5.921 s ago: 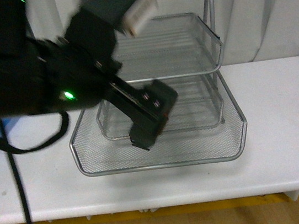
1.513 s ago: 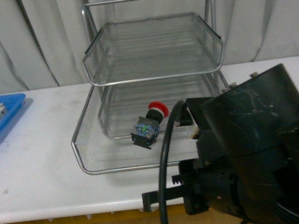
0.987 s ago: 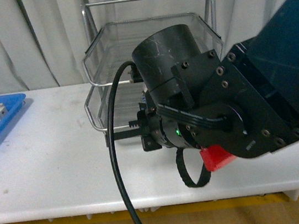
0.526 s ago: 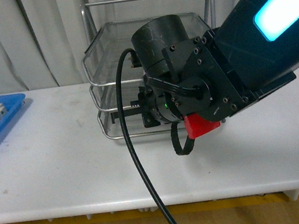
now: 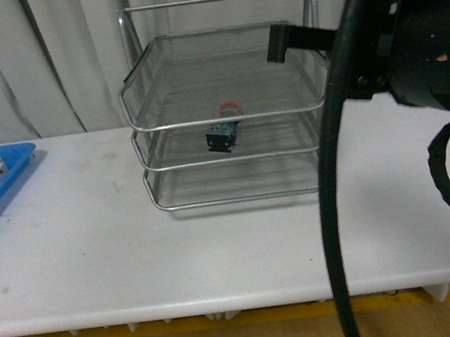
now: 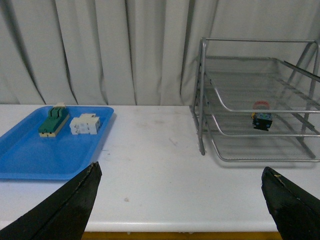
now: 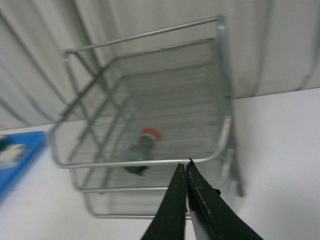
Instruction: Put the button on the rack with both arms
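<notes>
A red-capped button [image 5: 224,132] lies on its side inside the silver wire rack [image 5: 136,63], on a shelf below the top one, with all shelves pushed in. The right gripper [image 7: 186,172], its jaws pressed together and holding nothing, hangs just in front of the rack. The left gripper [image 6: 180,187], jaws spread wide and empty, is well back at the front edge of the white table [image 6: 150,165], away from a blue tray [image 6: 30,155].

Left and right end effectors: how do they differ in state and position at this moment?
The left end effector is wide open, its fingers spread far apart; the right end effector is shut, fingertips together. The left faces the table with the blue tray and rack both ahead; the right points at the rack and the button inside. Both hold nothing.
</notes>
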Robot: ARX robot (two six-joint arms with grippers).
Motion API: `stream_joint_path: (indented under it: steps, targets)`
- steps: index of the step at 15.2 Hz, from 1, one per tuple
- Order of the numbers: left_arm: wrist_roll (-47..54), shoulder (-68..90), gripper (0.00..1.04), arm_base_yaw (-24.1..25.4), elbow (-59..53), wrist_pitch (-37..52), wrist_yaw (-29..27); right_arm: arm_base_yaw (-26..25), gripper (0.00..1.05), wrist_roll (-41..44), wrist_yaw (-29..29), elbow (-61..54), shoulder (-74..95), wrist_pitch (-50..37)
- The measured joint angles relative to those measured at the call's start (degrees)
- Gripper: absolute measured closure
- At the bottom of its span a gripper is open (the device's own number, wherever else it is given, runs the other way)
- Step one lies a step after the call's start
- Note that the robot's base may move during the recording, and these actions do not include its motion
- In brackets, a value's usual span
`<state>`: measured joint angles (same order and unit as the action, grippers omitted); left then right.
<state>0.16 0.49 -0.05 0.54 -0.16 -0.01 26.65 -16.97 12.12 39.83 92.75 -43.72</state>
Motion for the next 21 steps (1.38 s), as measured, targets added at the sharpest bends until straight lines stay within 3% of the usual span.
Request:
stream_joint_path:
  steps: [1, 2, 6, 11, 14, 17, 19, 21]
  targets:
    - [0.0, 0.0, 0.07, 0.0, 0.0, 0.0, 0.2, -0.9, 1.03, 6.0, 7.8, -5.0, 0.9, -10.0]
    - [0.0, 0.0, 0.07, 0.0, 0.0, -0.2, -0.1, -2.8, 1.03, 10.9, 9.9, -11.8, -1.0, -15.6]
    - [0.0, 0.0, 0.07, 0.1, 0.0, -0.1, 0.0, -11.2, 1.03, 16.2, 3.7, -25.7, -15.0, -21.0]
    - [0.0, 0.0, 0.07, 0.1, 0.0, -0.1, 0.0, -18.1, 1.03, 16.6, -3.3, -34.6, -30.3, -12.7]
    - [0.0, 0.0, 0.07, 0.1, 0.0, -0.1, 0.0, -19.5, 1.03, 16.6, -4.9, -36.4, -35.5, -8.7]
    - [0.0, 0.0, 0.07, 0.1, 0.0, -0.1, 0.0, -21.6, 1.03, 16.6, -7.1, -38.0, -44.8, -1.6]
    - [0.0, 0.0, 0.07, 0.1, 0.0, -0.1, 0.0, -26.4, 1.03, 16.7, -11.5, -38.8, -49.5, 2.5]
    - [0.0, 0.0, 0.07, 0.1, 0.0, -0.1, 0.0, -26.9, 1.03, 16.7, -11.9, -39.2, -56.9, 8.9]
